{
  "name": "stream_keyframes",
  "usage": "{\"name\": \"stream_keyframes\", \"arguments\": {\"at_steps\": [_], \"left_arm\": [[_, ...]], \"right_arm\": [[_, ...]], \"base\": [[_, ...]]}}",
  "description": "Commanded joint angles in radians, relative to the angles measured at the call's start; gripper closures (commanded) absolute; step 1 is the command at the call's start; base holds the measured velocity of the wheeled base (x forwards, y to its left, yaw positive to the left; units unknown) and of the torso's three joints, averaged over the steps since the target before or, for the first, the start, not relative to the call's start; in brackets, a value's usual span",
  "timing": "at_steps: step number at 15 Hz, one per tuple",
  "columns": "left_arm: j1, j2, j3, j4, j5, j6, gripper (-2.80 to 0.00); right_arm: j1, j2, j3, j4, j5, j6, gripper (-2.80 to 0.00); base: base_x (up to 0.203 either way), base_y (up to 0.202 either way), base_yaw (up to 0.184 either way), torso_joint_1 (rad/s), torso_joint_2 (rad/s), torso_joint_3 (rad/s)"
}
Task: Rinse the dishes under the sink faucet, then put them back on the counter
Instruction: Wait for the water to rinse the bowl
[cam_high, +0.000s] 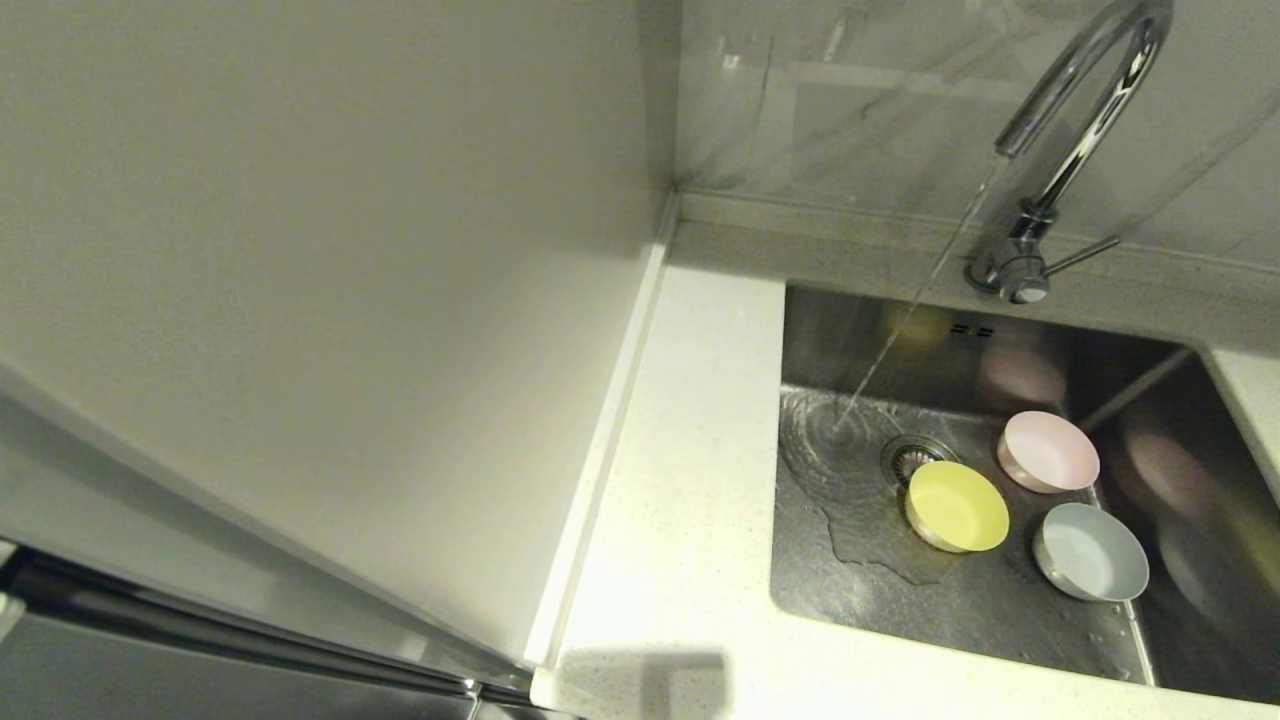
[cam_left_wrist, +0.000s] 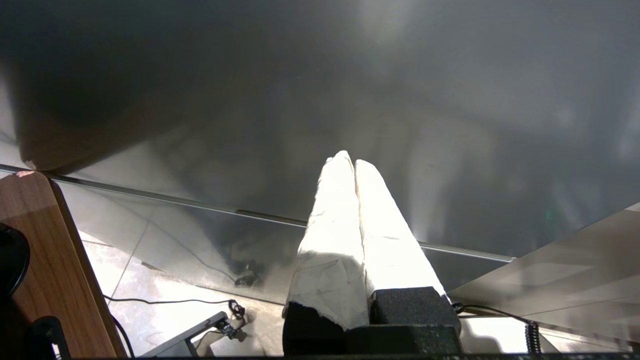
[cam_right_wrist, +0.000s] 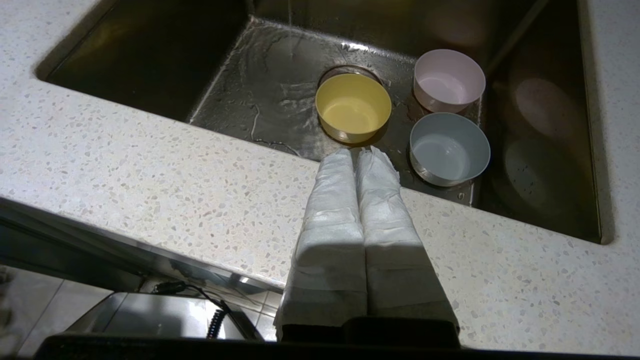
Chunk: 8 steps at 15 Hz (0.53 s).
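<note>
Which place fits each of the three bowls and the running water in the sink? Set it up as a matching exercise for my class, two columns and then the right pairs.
Column 1
1. yellow bowl
2. pink bowl
3. grey-blue bowl
4. stream of water

Column 2
A. lands on the sink floor, beside the drain, hitting no bowl
B. nearest the front edge of the sink
C. right next to the drain
D. nearest the back wall of the sink

Pairs: 1-C, 2-D, 3-B, 4-A
</note>
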Motion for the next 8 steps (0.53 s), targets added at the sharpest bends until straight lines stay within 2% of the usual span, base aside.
{"name": "stream_keyframes", "arguments": {"at_steps": [1,8], "left_arm": [[0.000,0.000,0.003,0.000,0.000,0.000,0.00],[0.000,0.000,0.003,0.000,0.000,0.000,0.00]], "right_arm": [[0.000,0.002,0.000,0.000,0.000,-0.001,0.00],[-0.001,0.002,0.000,0.000,0.000,-0.001,0.00]], "base": [[0.000,0.000,0.000,0.000,0.00,0.000],[0.000,0.000,0.000,0.000,0.00,0.000]]}}
